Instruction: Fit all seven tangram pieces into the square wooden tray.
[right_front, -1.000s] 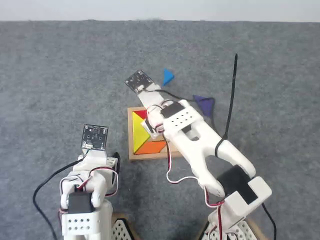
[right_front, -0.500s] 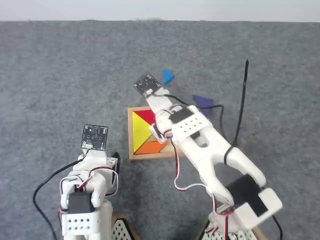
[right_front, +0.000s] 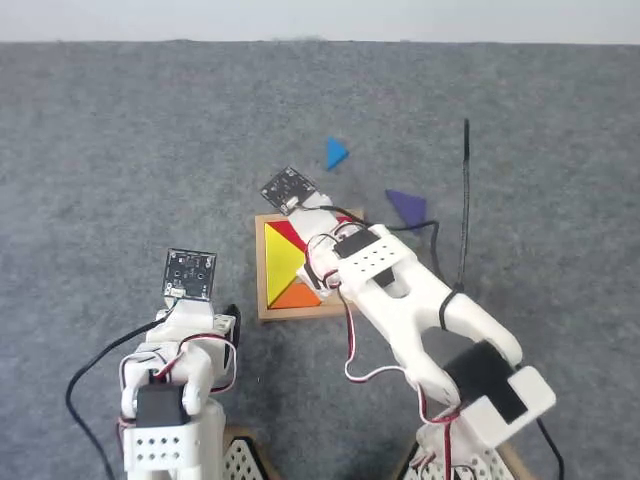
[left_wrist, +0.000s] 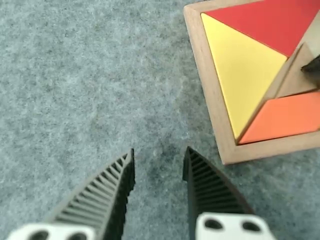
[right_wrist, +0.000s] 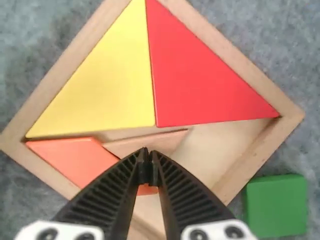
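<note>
- Tray (right_front: 262, 300) of wood was seen in the high view with a yellow triangle (right_front: 280, 262), a red triangle (right_front: 283, 232) and an orange piece (right_front: 296, 295) laid inside; a blue triangle (right_front: 336, 153) and a purple piece (right_front: 407, 206) were seen on the carpet beyond the tray, apart from it.
- By the left wrist view, the left gripper (left_wrist: 159, 151) was held parted and empty, just beside the tray's corner.
- By the right wrist view, the right gripper (right_wrist: 145, 152) was pressed closed with nothing gripped, above the tray at the orange piece; a green square (right_wrist: 276, 205) was seen just outside the tray's rim.
</note>
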